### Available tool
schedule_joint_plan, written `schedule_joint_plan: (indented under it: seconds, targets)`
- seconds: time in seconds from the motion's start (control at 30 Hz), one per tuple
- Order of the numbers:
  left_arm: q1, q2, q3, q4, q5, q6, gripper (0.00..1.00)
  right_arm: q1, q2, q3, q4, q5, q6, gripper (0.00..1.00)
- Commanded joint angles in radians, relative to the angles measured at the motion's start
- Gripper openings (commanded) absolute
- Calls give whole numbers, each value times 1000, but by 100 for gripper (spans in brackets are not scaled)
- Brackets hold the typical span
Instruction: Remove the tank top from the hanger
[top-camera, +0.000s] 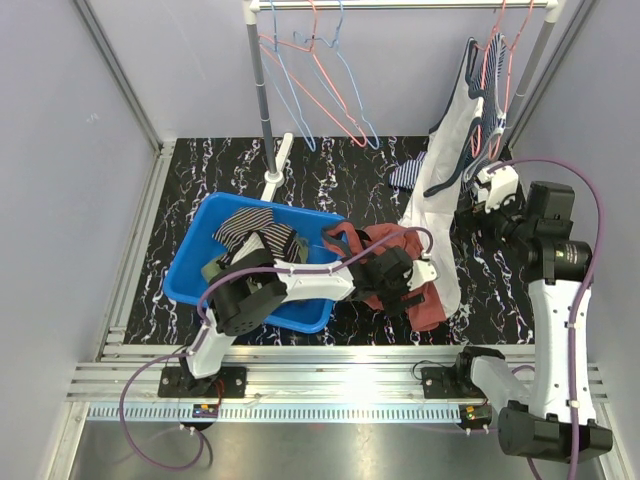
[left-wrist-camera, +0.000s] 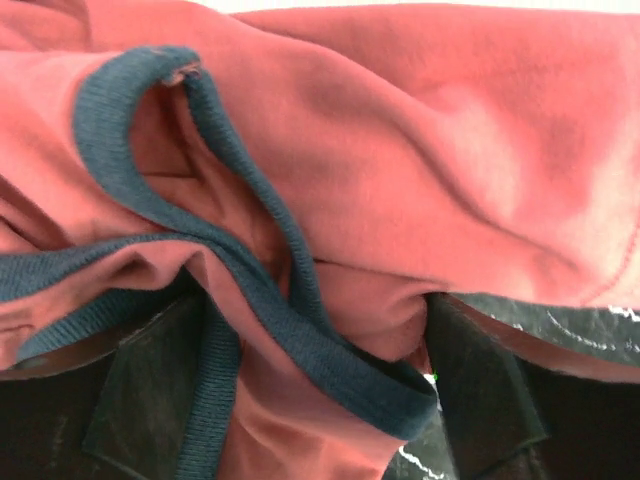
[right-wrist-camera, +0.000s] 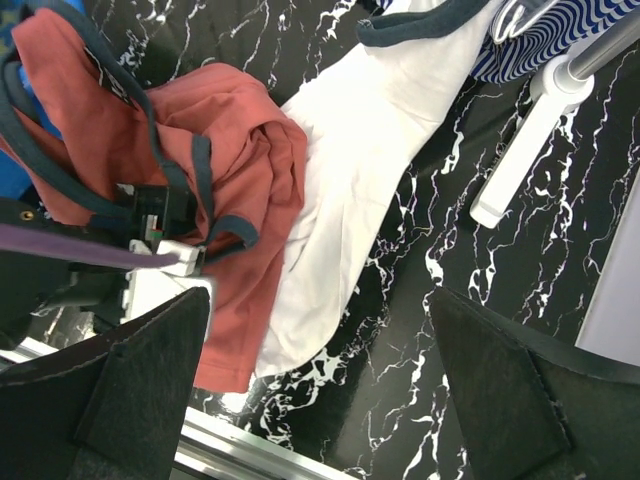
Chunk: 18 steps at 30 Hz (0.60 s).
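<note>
Your right gripper (top-camera: 472, 200), jaws wide and empty, is the nearer one, just right of the white tank top (top-camera: 438, 195), which hangs from the rail (top-camera: 420, 5) and trails down-left onto the table, while your left gripper (top-camera: 415, 275) stands spread over the red top (top-camera: 428, 308)

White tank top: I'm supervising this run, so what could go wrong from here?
The left gripper straddles the red top, which overlaps the white tank top's lower part, so closing could drag both. A striped garment hangs against it on the rack, so the open right gripper might snag that instead.
</note>
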Motion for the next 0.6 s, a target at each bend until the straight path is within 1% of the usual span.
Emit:
schedule_joint_plan:
  seconds: [0.0,0.03,0.07,0.13,0.17,0.23,0.3,0.43,0.5,0.53,0.57]
  targets:
    - [3,16,27,64,-44,-64,78,-20,-24,-15,42,-53,47,100]
    - [3,6,7,73,-67,-79,71,-25,-25,-18,42,-56,49,100]
    - [3,-2,0,82,-87,-90,58,-26,-27,-23,40,-58,50,100]
    - [3,-28,-34,114,-97,-97,46,-31,-28,-28,40,-62,53,100]
    - [3,-60,-48,121,-113,-97,27,-32,-30,-29,42,-66,55,100]
    - [3,-96,-80,174,-127,-99,14,-34,-30,-28,40,-70,58,100]
    - [3,-172,-100,203,-147,-96,0,-37,-32,-25,40,-70,58,100]
    - [1,-362,-100,181,-155,-113,0,-40,-36,-17,39,-55,55,100]
    - [1,-447,-86,132,-169,-114,0,-42,-44,-22,43,-38,56,99]
    - [1,-523,-74,127,-178,-108,0,-42,-45,-23,51,-33,58,100]
    - [1,-569,-68,86,-196,-102,0,-42,-45,-26,51,-30,61,100]
